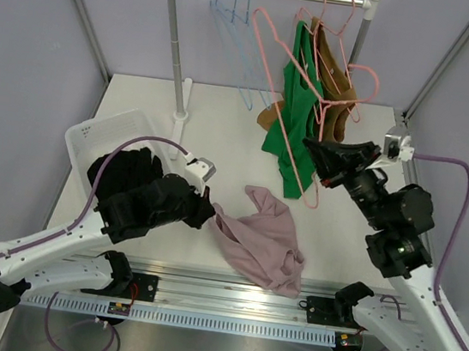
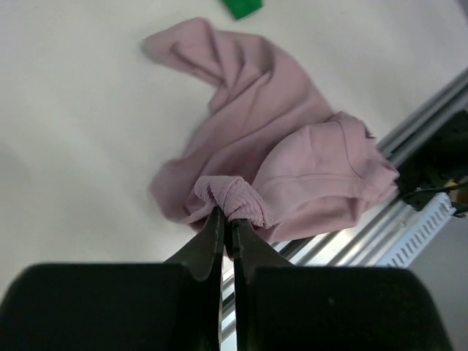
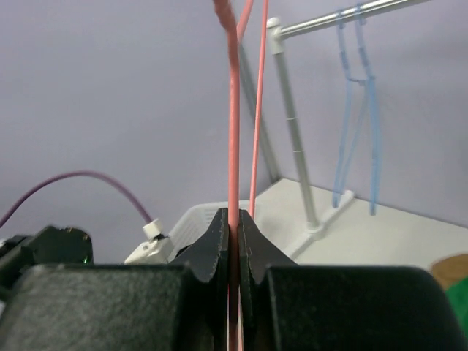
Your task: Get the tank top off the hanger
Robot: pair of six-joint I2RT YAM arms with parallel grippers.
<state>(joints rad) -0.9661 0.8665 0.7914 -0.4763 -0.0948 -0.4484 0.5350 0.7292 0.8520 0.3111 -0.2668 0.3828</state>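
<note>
I have left gripper (image 2: pixel 227 219) pinched on the pink tank top (image 1: pixel 265 240) hem; top lies on table (image 1: pixel 217 113), near centre. I hold right gripper (image 3: pixel 234 219) clamped on pink hanger (image 3: pixel 233 131), high by the rack.

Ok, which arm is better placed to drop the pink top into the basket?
Left: the left gripper is shut on the pink top, with the white basket beside it. The right gripper is clamped on a pink hanger.

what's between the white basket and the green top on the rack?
In the top view, the rack's post and its white foot stand between the basket and the green top; otherwise bare table.
</note>
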